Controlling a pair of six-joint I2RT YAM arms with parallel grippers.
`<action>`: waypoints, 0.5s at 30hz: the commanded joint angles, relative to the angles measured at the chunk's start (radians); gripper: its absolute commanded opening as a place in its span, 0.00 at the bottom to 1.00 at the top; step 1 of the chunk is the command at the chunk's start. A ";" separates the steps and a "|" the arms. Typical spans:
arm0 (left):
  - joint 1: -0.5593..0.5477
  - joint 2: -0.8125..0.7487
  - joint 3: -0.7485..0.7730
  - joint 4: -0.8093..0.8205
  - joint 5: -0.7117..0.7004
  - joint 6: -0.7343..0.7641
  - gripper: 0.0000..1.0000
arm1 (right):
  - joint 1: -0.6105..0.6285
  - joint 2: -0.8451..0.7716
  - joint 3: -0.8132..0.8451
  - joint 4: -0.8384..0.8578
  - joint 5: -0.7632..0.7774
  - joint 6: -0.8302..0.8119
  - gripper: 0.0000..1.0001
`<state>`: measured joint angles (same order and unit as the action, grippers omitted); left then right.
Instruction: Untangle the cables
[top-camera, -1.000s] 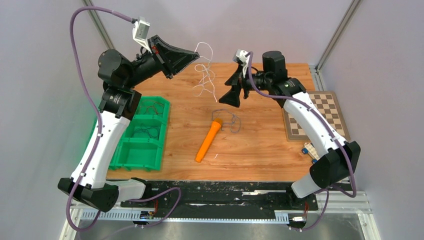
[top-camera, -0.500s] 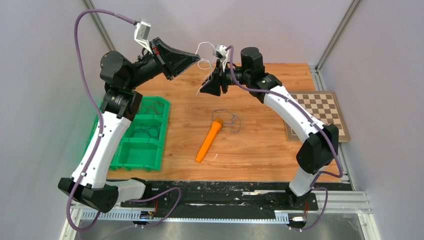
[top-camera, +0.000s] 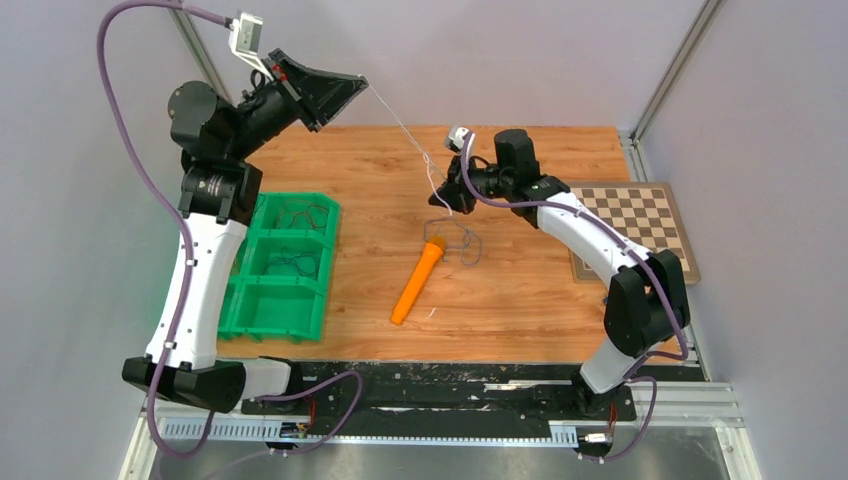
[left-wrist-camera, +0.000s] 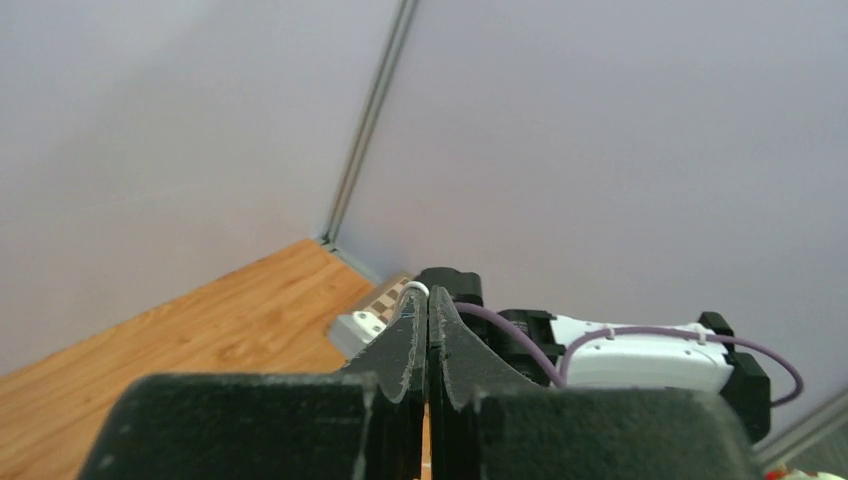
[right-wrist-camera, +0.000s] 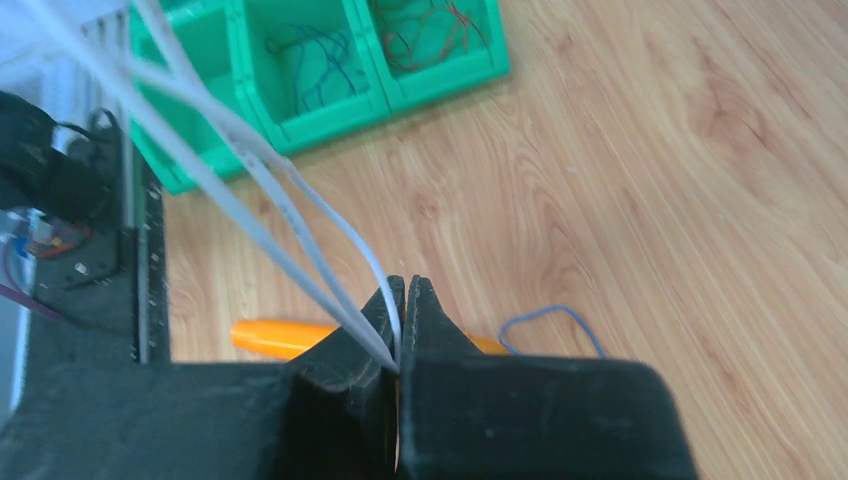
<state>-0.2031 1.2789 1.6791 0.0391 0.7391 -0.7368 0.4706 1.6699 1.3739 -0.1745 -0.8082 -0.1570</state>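
A white cable (top-camera: 400, 124) runs taut between my two grippers above the table. High at the back left, my left gripper (top-camera: 362, 85) is shut on its upper end; a small white loop (left-wrist-camera: 416, 289) shows at the fingertips (left-wrist-camera: 428, 300). Lower, over the table's middle, my right gripper (top-camera: 441, 197) is shut on the other end, and white strands (right-wrist-camera: 250, 170) run into its closed jaws (right-wrist-camera: 408, 287). Below the right gripper, a blue-purple cable (top-camera: 462, 240) lies looped on the wood beside the orange marker (top-camera: 417, 280).
A green tray (top-camera: 236, 310) of several compartments sits at the left, with thin cables in some of them (right-wrist-camera: 320, 50). A chessboard (top-camera: 630, 225) lies at the right edge. The marker (right-wrist-camera: 275, 336) lies just under the right fingers.
The right gripper swung left to the dangling white cable and shut on it. The left arm rose and drew back to the left, pulling the cable straight.
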 joint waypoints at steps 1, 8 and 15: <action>0.084 -0.018 0.133 0.152 -0.053 -0.032 0.00 | -0.047 -0.013 -0.116 -0.113 0.110 -0.170 0.00; 0.160 -0.037 0.112 0.129 -0.018 -0.013 0.00 | -0.082 -0.019 -0.078 -0.193 0.067 -0.207 0.00; 0.232 -0.200 -0.063 -0.008 0.026 0.151 0.00 | -0.063 -0.042 0.052 -0.228 -0.033 -0.165 0.00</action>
<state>-0.0235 1.1625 1.6711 0.1024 0.7506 -0.7002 0.3935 1.6703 1.3338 -0.3916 -0.7650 -0.3191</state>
